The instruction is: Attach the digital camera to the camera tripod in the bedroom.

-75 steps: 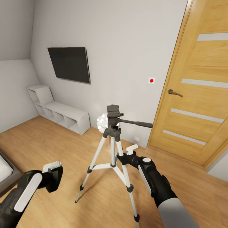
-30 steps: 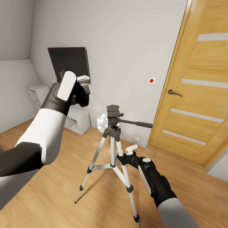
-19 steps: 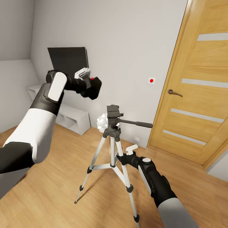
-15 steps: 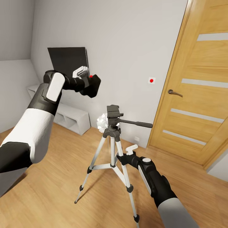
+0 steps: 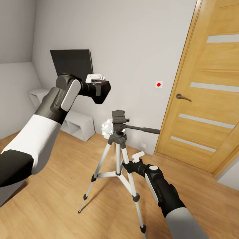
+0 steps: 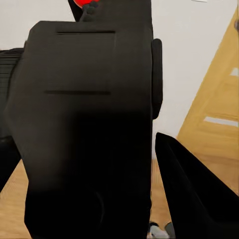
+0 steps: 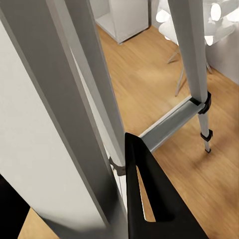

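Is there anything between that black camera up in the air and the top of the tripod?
No. In the head view, the digital camera hangs above the camera tripod head; between them shows just bare grey wall.

A home bedroom, to judge by pale grey walls [image 5: 132, 43] under a sloped ceiling [image 5: 15, 30], light wood floor [image 5: 66, 186], oak door [image 5: 212, 93] with pale horizontal stripes, low white cube shelves [image 5: 78, 124], and a dark wall-mounted screen [image 5: 71, 61].
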Tool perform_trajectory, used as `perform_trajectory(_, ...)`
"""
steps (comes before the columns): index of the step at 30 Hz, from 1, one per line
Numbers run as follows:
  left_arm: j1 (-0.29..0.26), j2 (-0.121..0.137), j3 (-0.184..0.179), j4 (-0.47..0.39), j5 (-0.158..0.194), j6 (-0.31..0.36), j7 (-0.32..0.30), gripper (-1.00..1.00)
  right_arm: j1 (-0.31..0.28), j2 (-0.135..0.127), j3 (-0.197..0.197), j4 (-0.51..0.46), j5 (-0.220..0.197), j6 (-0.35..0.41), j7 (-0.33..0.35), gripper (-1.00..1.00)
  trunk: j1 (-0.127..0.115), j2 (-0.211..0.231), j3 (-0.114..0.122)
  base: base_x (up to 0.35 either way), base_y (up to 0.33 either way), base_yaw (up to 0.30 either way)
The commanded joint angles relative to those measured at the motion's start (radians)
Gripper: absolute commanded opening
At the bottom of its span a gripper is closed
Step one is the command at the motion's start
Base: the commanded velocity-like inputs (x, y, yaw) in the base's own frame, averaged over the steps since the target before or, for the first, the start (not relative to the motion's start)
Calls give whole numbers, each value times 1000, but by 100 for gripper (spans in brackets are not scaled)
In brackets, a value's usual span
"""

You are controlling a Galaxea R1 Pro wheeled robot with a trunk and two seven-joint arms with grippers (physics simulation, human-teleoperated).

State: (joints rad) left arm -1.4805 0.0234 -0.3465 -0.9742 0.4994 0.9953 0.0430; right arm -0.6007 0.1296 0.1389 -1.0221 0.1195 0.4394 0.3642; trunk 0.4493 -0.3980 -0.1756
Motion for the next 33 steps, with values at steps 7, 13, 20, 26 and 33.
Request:
perform_trajectory(7, -1, 25, -45, -21, -7, 10, -418, -100, -1, 1, -1, -1, 12, 4, 7, -100, 1, -2, -2, 0, 0, 0)
perform_trajectory(13, -1, 89, -60, -46, -133, -66, -675, -100, -1, 0, -1, -1, 12, 5, 7, -100, 1, -2, -2, 0, 0, 0)
perform_trajectory(20, -1, 187, -59, -123, -195, -126, -794, -100, -1, 0, -1, -1, 12, 5, 7, -100, 1, -2, -2, 0, 0, 0)
perform_trajectory(26, -1, 224, -60, -133, -202, -130, -802, -100, -1, -1, -1, -1, 12, 4, 7, -100, 1, -2, -2, 0, 0, 0)
perform_trajectory(33, -1, 231, -63, -137, -203, -129, -808, -100, -1, 0, -1, -1, 12, 4, 7, -100, 1, -2, -2, 0, 0, 0)
